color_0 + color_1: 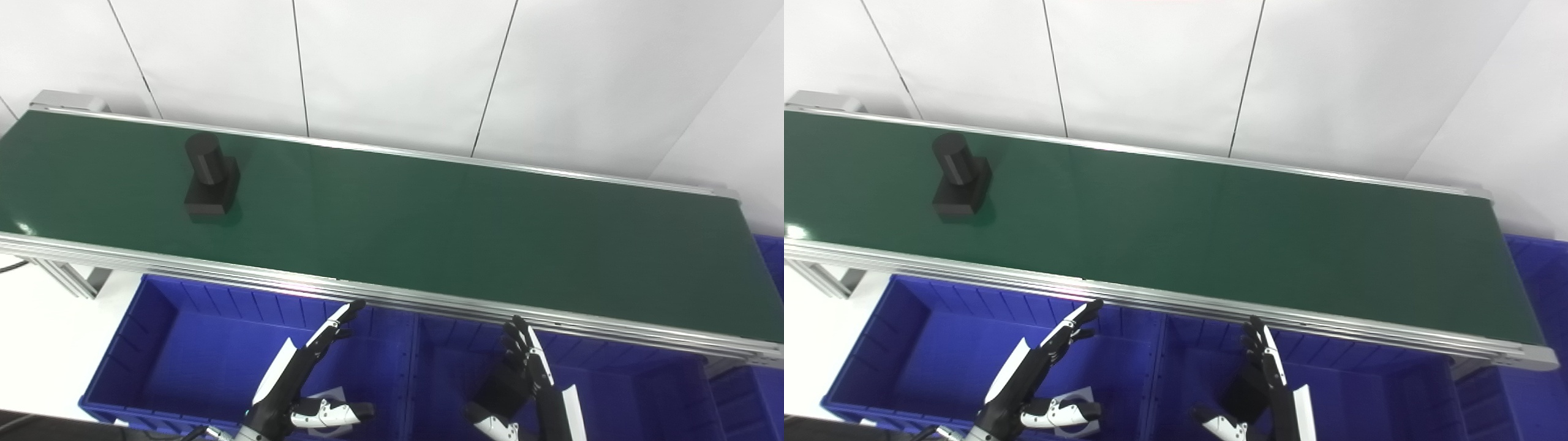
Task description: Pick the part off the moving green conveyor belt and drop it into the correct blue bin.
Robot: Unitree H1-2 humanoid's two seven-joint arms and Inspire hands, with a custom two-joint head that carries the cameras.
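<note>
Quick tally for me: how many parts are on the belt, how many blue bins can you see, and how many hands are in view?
Black part on the green belt: 1
Blue bins: 3, namely left bin, middle bin and right bin, only partly in view
Hands: 2, left hand and right hand, both open
Total: 6

The belt (429, 226) is a long dark green conveyor surface running from upper left to lower right, framed by silver aluminium rails (392, 297) along both long edges. One black part (210, 177) rests directly on the belt near its left end, closer to the far rail. The part consists of a square block base with an upright cylinder on top. The remaining belt surface carries nothing else.
</note>
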